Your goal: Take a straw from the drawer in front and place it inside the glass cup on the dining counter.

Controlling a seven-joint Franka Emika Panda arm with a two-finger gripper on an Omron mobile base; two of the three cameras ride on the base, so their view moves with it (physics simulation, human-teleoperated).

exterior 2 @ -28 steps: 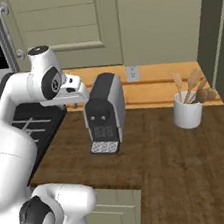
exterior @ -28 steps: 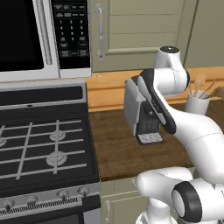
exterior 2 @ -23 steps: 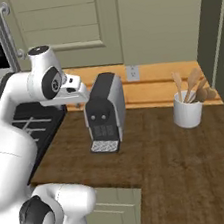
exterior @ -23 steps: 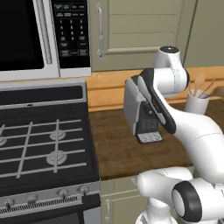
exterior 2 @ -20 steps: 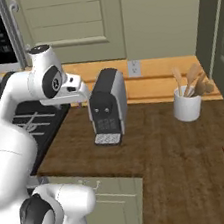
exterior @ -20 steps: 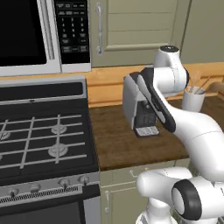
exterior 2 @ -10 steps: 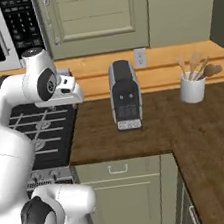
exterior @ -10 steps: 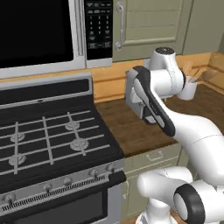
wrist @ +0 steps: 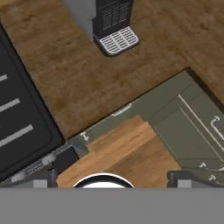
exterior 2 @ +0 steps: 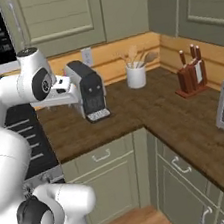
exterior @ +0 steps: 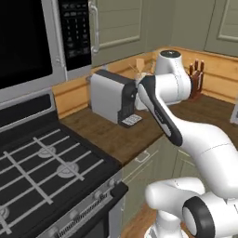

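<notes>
A mobile Franka arm swings past a kitchen corner as its base turns right: within about a second the stove [exterior: 42,172] has slid to the lower left of the left base view, and a knife block [exterior 2: 191,77] and the corner run of the wall counter [exterior 2: 174,110] have come into the right base view. The coffee machine [exterior 2: 87,90] stands near the counter's back edge, a white pot of wooden spoons [exterior 2: 136,75] beside it toward the corner. Below the counter's front edge sits the drawer [exterior 2: 101,156], shut, its small handle facing out; the hand view looks down on the same drawer [wrist: 121,110] from above. The gripper [exterior 2: 64,88] is held high beside the coffee machine, and its fingers are apart; nothing appears to be in them. The straw is presumably inside the closed drawer. The base seems to be lining up, with the drawer pull yet to come
</notes>
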